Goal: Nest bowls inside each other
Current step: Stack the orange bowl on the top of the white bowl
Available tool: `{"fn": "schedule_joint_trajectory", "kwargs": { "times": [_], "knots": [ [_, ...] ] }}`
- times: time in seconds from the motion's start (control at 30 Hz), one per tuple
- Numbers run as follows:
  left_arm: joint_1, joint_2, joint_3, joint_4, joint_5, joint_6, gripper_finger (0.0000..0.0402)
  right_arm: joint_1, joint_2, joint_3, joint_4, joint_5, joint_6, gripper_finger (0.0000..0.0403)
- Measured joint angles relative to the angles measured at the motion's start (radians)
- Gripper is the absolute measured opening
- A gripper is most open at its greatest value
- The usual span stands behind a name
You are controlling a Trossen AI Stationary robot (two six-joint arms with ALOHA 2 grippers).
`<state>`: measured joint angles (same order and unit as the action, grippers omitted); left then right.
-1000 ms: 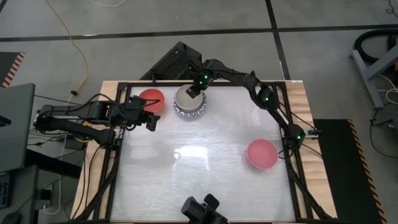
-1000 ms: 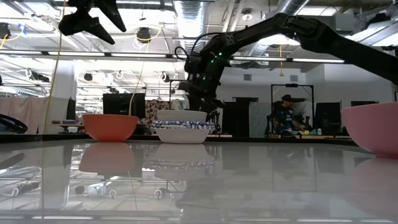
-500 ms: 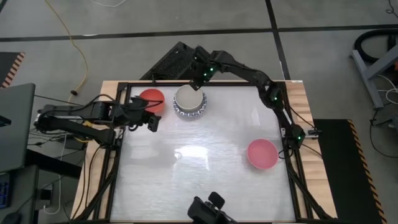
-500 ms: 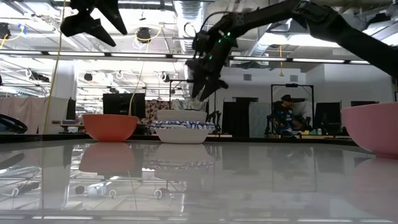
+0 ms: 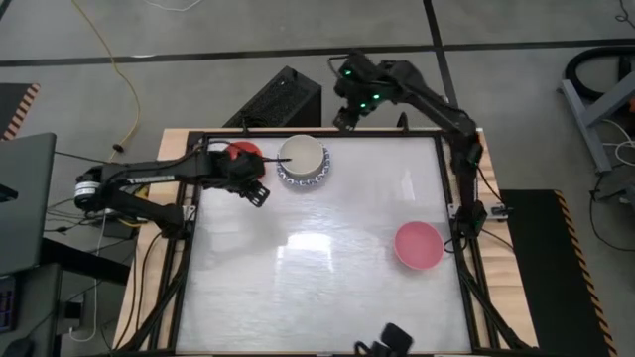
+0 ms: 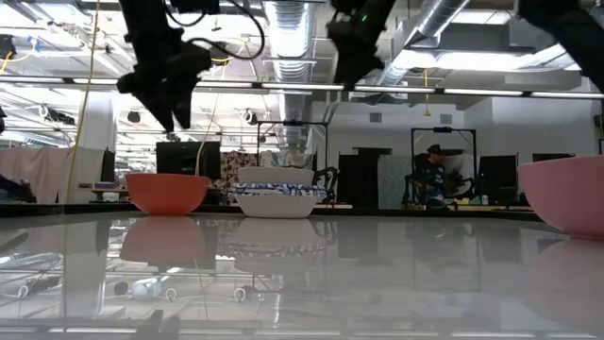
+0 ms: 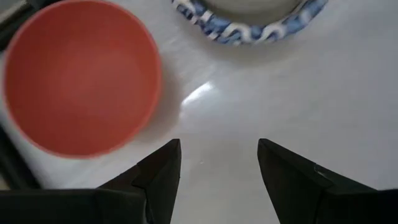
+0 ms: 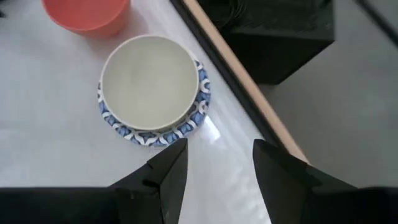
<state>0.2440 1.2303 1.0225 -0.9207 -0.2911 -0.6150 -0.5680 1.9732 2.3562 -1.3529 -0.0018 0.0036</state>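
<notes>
A cream bowl (image 8: 149, 81) sits nested in a white bowl with a blue-patterned rim (image 8: 155, 135); this stack (image 5: 303, 162) stands near the table's far edge. Left of it stands the red bowl (image 5: 242, 152), partly under my left arm. The pink bowl (image 5: 419, 244) rests alone at the right. My left gripper (image 7: 217, 162) hovers open above the table, just near of the red bowl (image 7: 81, 78) and the stack. My right gripper (image 8: 217, 158) is open, high up past the far edge (image 5: 344, 117), empty.
A black box (image 5: 283, 97) lies on the floor beyond the far edge, to the left of my right gripper. The table's black frame (image 5: 193, 248) runs along its sides. The white tabletop (image 5: 327, 268) spreads wide between the stack and the pink bowl.
My right gripper has risen from the stack and drawn back past the table's far edge, to the right; the cream bowl stays in the stack. My left gripper has sunk and shifted right, toward the red bowl and the stack, turning as it went.
</notes>
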Motion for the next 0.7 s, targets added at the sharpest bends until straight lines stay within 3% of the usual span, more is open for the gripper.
{"fn": "schedule_joint_trajectory", "kwargs": {
  "times": [0.3, 0.43, 0.7],
  "knots": [
    [0.084, 0.053, 0.000, -0.032, 0.001, 0.200, 0.0203, -0.003, -0.139, 0.000, -0.027, 0.062, 0.003, 0.0203],
    [0.090, 0.086, 0.000, -0.008, 0.020, 0.232, 0.0203, -0.002, -0.157, 0.000, -0.027, 0.062, 0.006, 0.0203],
    [0.095, 0.203, 0.000, -0.011, -0.047, 0.290, 0.0203, 0.003, -0.153, -0.024, -0.043, 0.062, 0.022, 0.0203]
  ]
}}
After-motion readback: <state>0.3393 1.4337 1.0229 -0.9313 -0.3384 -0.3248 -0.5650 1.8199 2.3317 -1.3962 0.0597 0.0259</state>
